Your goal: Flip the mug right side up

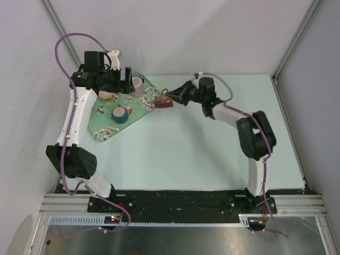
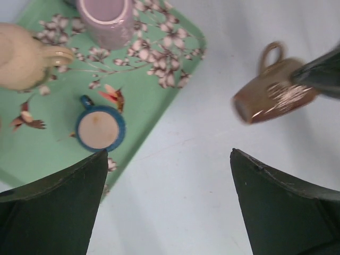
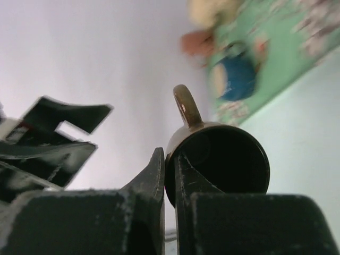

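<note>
right hand (image 3: 170,166) clenches the brown mug (image 2: 268,91) by its rim, tipped sideways just beside the tray (image 2: 58,143) on the bench (image 1: 202,149); left hand (image 2: 169,157) gapes empty. the thin rim pinch could slip mid-turn, dropping it.

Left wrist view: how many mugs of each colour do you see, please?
brown mug: 1
blue mug: 1
pink mug: 1
cream mug: 1
Total: 4
</note>
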Motion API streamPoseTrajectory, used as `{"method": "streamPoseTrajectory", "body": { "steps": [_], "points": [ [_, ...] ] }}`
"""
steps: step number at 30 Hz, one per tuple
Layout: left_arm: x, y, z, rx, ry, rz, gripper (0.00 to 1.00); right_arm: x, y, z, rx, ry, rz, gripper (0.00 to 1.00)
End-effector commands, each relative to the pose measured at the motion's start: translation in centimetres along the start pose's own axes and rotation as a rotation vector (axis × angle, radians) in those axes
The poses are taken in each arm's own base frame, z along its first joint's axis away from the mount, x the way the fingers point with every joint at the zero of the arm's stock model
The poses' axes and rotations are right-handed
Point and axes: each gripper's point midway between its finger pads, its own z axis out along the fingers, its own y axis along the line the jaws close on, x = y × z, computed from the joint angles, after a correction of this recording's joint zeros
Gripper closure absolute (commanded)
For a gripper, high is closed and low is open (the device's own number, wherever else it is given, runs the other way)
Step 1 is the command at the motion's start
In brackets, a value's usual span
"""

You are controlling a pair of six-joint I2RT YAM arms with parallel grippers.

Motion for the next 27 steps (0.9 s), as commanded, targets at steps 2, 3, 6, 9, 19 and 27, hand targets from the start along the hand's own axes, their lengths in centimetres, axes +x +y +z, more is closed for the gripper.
{"method": "streamPoseTrajectory", "body": {
  "steps": [2, 3, 6, 9, 19, 27],
  "points": [
    [-0.9, 2.8, -2.4, -0.165, -0.05, 0.116, 0.0, -8.3, 3.1, -9.8, 0.547, -0.304, -0.778, 1.0],
    [-0.6, 3.1, -2.3, -0.176, -0.042, 0.122, 0.0, -10.0, 2.6, -12.0, 0.659, -0.326, -0.839, 1.0],
    [0.4, 3.6, -2.0, -0.197, -0.013, 0.131, 0.0, -15.7, 2.2, -18.6, 0.952, -0.41, -0.986, 1.0],
    [1.2, 4.2, -1.8, -0.22, 0.012, 0.137, 0.0, -19.7, 0.8, -24.4, 1.215, -0.449, -1.064, 1.0],
    [4.3, 5.4, 0.0, -0.24, 0.116, 0.174, 0.0, -28.3, -5.1, -35.6, 1.442, -0.466, -0.926, 1.0],
    [6.8, 6.8, 1.3, -0.267, 0.202, 0.201, 0.0, -29.7, -10.1, -37.8, 1.457, -0.432, -0.833, 1.0]
  ]
}}
